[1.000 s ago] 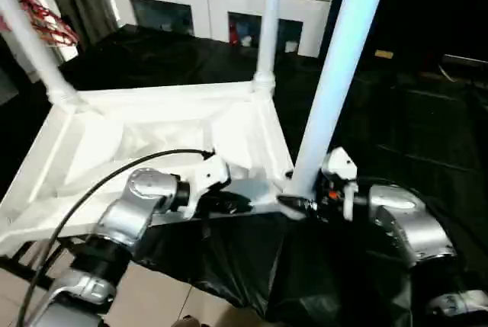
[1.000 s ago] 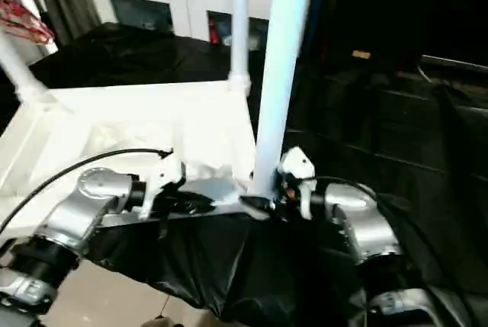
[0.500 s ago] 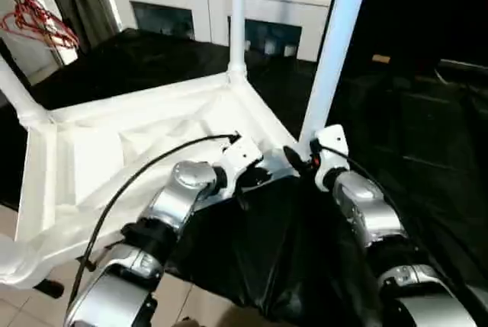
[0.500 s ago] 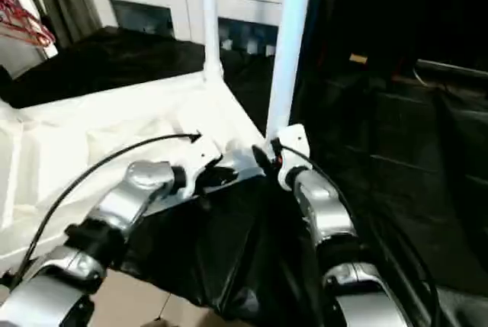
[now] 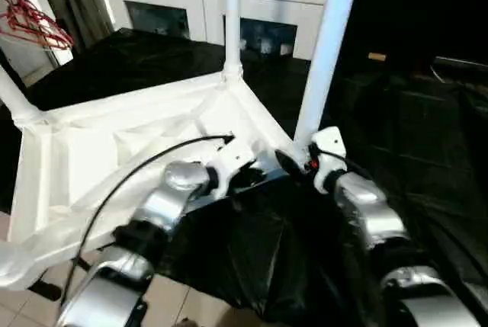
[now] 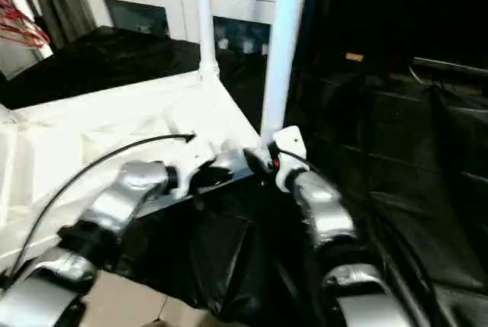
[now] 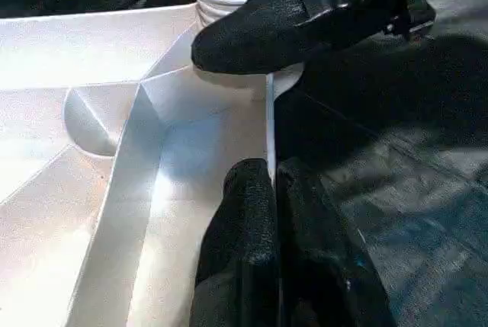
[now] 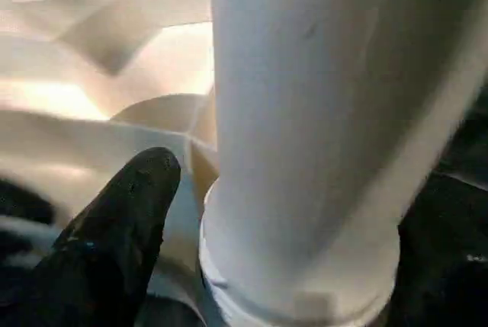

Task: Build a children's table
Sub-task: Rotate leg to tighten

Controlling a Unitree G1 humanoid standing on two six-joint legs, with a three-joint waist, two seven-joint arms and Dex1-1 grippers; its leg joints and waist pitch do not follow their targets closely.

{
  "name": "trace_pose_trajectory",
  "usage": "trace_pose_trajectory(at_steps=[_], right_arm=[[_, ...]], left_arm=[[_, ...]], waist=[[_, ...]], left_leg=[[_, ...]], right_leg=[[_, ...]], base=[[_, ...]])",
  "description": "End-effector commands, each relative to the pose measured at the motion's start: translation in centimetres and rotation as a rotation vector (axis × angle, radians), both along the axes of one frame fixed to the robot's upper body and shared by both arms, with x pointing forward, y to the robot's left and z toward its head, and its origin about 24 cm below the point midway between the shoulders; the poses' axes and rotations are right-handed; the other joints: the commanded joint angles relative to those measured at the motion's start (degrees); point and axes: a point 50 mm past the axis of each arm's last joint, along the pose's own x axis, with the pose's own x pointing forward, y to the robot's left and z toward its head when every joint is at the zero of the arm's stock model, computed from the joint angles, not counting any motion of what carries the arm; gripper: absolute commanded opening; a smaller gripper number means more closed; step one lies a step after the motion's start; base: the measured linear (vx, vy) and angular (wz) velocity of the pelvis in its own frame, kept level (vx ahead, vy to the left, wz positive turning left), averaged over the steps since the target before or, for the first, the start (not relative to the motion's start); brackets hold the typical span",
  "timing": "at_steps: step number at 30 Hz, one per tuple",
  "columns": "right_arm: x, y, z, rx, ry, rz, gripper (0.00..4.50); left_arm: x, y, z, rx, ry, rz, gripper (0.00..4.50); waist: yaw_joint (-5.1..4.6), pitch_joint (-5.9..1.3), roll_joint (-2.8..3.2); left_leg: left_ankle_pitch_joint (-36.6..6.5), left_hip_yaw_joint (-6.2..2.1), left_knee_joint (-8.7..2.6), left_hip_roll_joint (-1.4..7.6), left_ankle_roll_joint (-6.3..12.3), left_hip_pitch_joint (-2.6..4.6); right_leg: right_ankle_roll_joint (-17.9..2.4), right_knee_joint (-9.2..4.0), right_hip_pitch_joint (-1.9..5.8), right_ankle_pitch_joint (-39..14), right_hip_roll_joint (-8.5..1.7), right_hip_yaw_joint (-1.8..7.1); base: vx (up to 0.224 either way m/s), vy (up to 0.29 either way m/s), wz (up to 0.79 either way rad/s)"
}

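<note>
Right gripper [image 5: 293, 161]: my fingers spreading off the seated leg [image 5: 324, 52]. Left gripper [image 7: 271, 190], at nine o'clock: still pinching tabletop [image 5: 91, 152] rim.

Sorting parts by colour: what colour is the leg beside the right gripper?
White, like the tabletop. The leg shows best in the right wrist view, beside the right gripper.

Head stereo pair looks forward-down over both forearms; wrist cameras sit close, sharing the white ribbed plastic tabletop's [image 5: 114, 152] near corner.
</note>
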Motion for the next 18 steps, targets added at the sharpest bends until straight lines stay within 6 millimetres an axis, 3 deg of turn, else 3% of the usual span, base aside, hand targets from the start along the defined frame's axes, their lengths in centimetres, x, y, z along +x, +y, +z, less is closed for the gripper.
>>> trace_pose_trajectory(at_steps=[1,11,16,18], right_arm=[[-0.7,1.6,0.1,0.0,-0.003,0.155,3.92],[-3.6,-2.3,0.9,-0.067,0.053,0.475,3.92],[-4.4,-2.8,1.0,-0.079,0.082,0.544,3.92],[-4.7,-3.0,1.1,-0.079,0.096,0.57,3.92]], left_arm=[[-0.7,-1.1,0.6,-0.059,-0.03,-0.1,0.0],[-3.0,1.6,0.8,-0.063,0.046,-0.303,0.0],[-3.3,2.3,0.8,-0.052,0.069,-0.337,0.0],[-3.5,2.5,0.8,-0.046,0.078,-0.348,0.0]], waist=[[0.13,-3.78,-0.6],[0.41,-3.74,-0.34],[0.6,-3.58,-0.5],[0.72,-3.55,-0.42]], left_leg=[[-12.22,-0.49,-3.9,2.08,3.23,-0.08],[-11.74,-0.29,-3.88,2.54,4.25,-0.08],[-13.0,-0.37,-3.98,2.38,3.48,0.08],[-12.77,-0.42,-4.05,2.5,3.63,0.01]], right_leg=[[-10.25,-4.92,2.92,-18.46,-4.84,2.87],[-12.67,-4.29,3.02,-14.04,-4.51,2.75],[-11.13,-4.88,2.93,-19.31,-4.67,2.77],[-11.04,-4.72,2.98,-18.65,-4.56,2.79]], base=[[0.0,0.0,0.0],[0.0,0.0,0.0],[0.0,0.0,0.0],[0.0,0.0,0.0]])
